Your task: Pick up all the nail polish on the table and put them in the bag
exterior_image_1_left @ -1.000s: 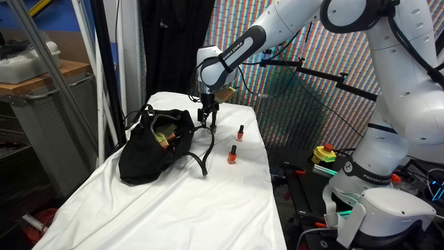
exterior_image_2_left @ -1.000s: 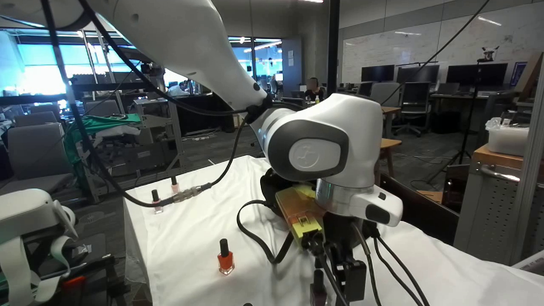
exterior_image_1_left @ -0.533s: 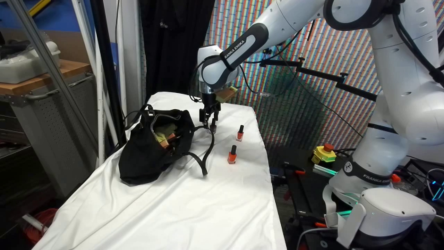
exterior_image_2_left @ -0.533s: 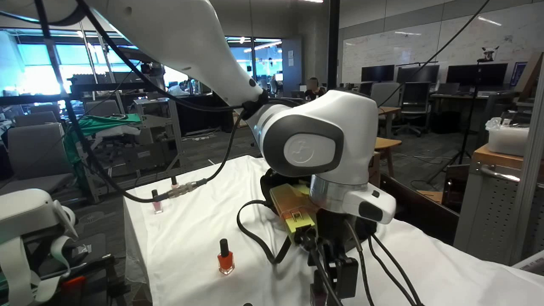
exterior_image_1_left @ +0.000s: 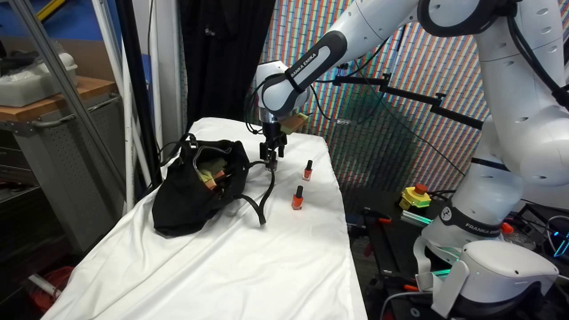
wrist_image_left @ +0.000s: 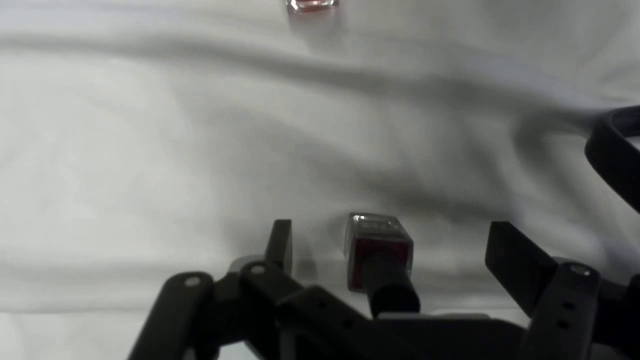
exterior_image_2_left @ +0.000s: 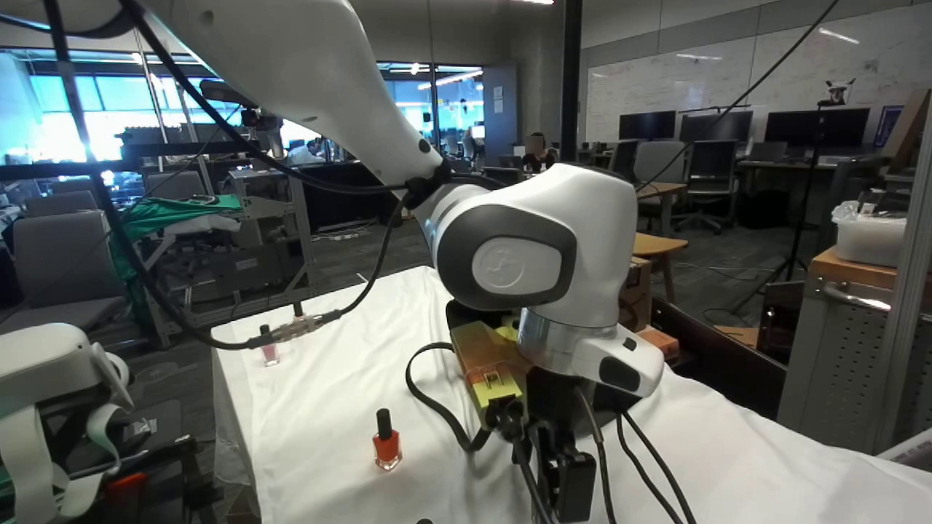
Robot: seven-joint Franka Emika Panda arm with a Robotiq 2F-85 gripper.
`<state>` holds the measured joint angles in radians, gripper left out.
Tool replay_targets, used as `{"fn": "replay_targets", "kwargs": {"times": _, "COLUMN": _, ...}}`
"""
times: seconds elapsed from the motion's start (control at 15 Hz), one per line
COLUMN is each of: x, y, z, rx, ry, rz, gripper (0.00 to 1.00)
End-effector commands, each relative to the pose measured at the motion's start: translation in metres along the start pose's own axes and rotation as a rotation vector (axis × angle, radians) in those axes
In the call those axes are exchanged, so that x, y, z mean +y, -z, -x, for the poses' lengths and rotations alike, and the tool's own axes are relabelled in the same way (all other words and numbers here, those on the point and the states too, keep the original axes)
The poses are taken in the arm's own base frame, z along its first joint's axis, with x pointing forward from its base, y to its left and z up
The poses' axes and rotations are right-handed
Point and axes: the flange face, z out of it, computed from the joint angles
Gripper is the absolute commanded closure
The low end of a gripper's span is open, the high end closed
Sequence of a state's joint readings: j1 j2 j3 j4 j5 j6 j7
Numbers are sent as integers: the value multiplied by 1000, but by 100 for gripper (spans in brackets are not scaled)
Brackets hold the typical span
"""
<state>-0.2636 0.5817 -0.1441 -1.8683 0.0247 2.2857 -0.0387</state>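
Nail polish [wrist_image_left: 378,247]: 1 small bottle is standing on the white cloth of the table [exterior_image_1_left: 266,266], between the 2 spread fingers [wrist_image_left: 517,265] of the gripper [wrist_image_left: 392,240]; its square clear glass is catching light along an edge, its polish is looking dark red, and its black cap is pointing toward the gripper's body.
Near red bottle [exterior_image_1_left: 297,201]: in an exterior view, it is standing upright near the strap [exterior_image_1_left: 262,217] of the bag [exterior_image_1_left: 178,209], showing an orange-red body, a clear glass foot and a black cap.
Far red bottle [exterior_image_1_left: 307,172]: in an exterior view, it is standing upright farther up the cloth, between the gripper and the table's long edge, showing the same colours.
Cable [exterior_image_2_left: 295,327]: in an exterior view, it is crossing in front of a pinkish bottle [exterior_image_2_left: 270,354] and a dark cap [exterior_image_2_left: 298,308]; I cannot tell whether these are matching the bottles above.
Bag: it is slumping on the cloth, black fabric sagging around a mouth that is showing a yellowish-green inside.
Gripper: it is hanging low, its jaws spread wide to either side of the dark red bottle, and a gap is showing between the glass and each finger.
Arm [exterior_image_1_left: 364,22]: in both exterior views, it is stretching over the table, the forearm sloping to a wrist [exterior_image_2_left: 604,225] that is pointing the gripper down.
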Motion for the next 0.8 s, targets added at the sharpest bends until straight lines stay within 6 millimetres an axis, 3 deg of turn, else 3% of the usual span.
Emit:
{"fn": "replay_targets", "kwargs": {"times": 0.0, "x": -2, "y": 4, "z": 6, "rx": 4, "ry": 11, "rz": 5, "gripper": 0}}
{"fn": "replay_targets", "kwargs": {"times": 0.73, "x": -3, "y": -14, "z": 2, "rx": 19, "ry": 27, "rz": 6, "gripper": 0}}
